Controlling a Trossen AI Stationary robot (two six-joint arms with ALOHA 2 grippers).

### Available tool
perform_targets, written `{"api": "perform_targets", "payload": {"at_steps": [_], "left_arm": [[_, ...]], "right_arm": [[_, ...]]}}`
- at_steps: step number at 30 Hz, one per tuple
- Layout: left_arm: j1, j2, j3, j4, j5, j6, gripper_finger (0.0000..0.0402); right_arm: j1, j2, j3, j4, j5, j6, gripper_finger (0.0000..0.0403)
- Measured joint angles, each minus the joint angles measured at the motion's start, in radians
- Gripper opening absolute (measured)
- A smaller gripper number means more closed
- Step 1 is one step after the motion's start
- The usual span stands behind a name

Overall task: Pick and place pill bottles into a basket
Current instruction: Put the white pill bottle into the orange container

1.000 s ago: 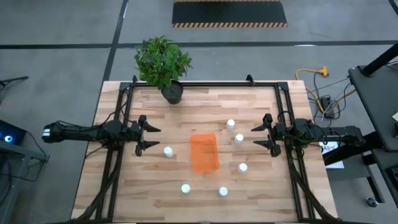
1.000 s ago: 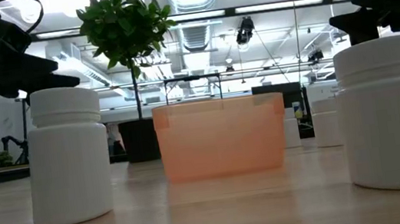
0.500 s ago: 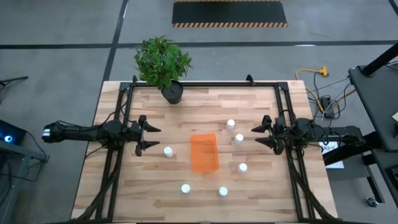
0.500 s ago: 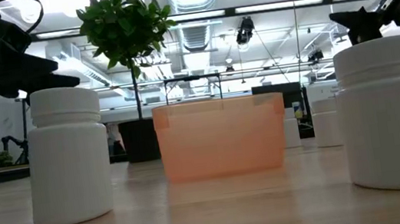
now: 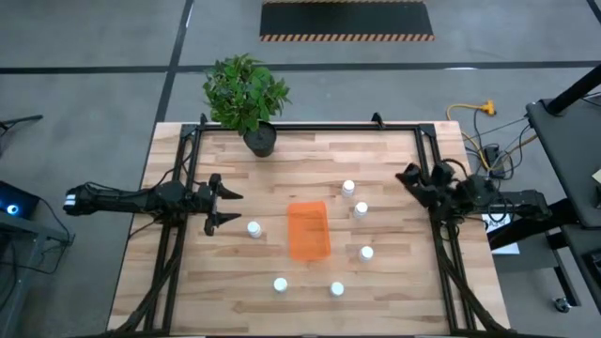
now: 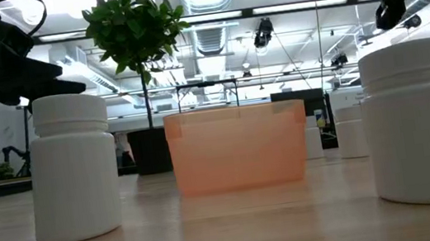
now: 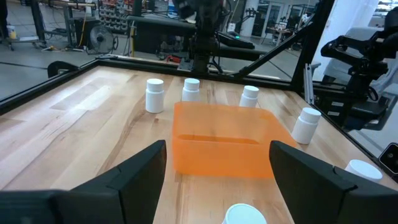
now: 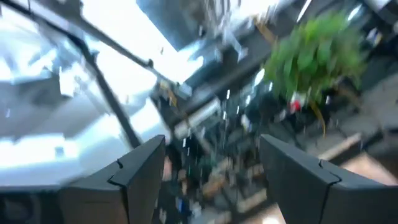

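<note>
The high view looks straight down from well above on the whole pale wooden slatted table [image 5: 310, 160]. The low view sits at tabletop height, looking level across it, very near two small white cylindrical capped bottles [image 6: 72, 166]. Both share the translucent orange rectangular plastic basket [image 5: 308, 230] and the leafy green potted plant [image 5: 246, 92]. The left wrist view faces the basket closely across the table; the right wrist view tilts upward toward the room.

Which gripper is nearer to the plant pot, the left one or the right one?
Left. The left gripper is open, a short way down-left of the plant pot; the right gripper is open, much farther across the table.
</note>
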Motion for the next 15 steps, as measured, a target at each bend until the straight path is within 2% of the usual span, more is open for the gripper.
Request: {"api": "perform_targets", "payload": {"at_steps": [7, 12, 15], "left_arm": [[0.0, 0.0, 0.0, 0.0, 0.0, 0.0, 0.0267], [0.0, 0.0, 0.0, 0.0, 0.0, 0.0, 0.0267], [0.0, 0.0, 0.0, 0.0, 0.0, 0.0, 0.0267]], "right_arm": [[0.0, 0.0, 0.0, 0.199, 0.15, -0.004, 0.0249], [0.0, 0.0, 0.0, 0.406, 0.299, -0.024, 0.0249], [0.0, 0.0, 0.006, 0.53, 0.322, -0.096, 0.0249]]}}
